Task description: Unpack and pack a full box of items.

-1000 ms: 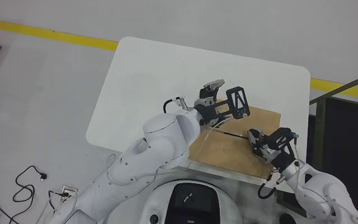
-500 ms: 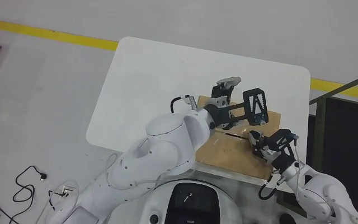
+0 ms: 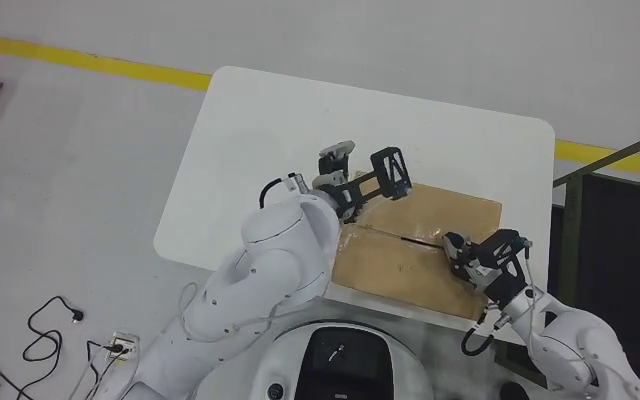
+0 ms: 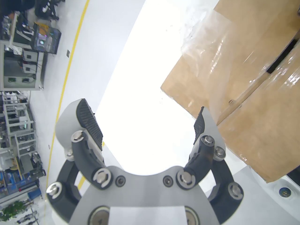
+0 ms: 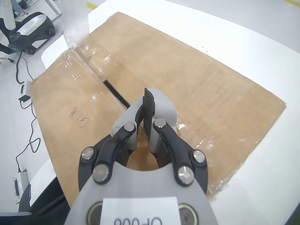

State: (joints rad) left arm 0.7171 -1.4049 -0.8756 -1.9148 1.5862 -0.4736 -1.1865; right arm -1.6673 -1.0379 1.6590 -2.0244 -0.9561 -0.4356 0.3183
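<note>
left gripper (image 4: pixel 145 118) jaws are wide open with nothing between them, hanging over the white table (image 3: pixel 290 130) just beside a far corner of the cardboard box (image 3: pixel 430 215). right gripper (image 5: pixel 146 101) jaws are pinched together, can't see anything in them, right above the box's centre seam. box sits closed at the table's near edge, with a strip of clear tape (image 5: pixel 75 12) lifted off the seam's end near the left gripper.
</note>
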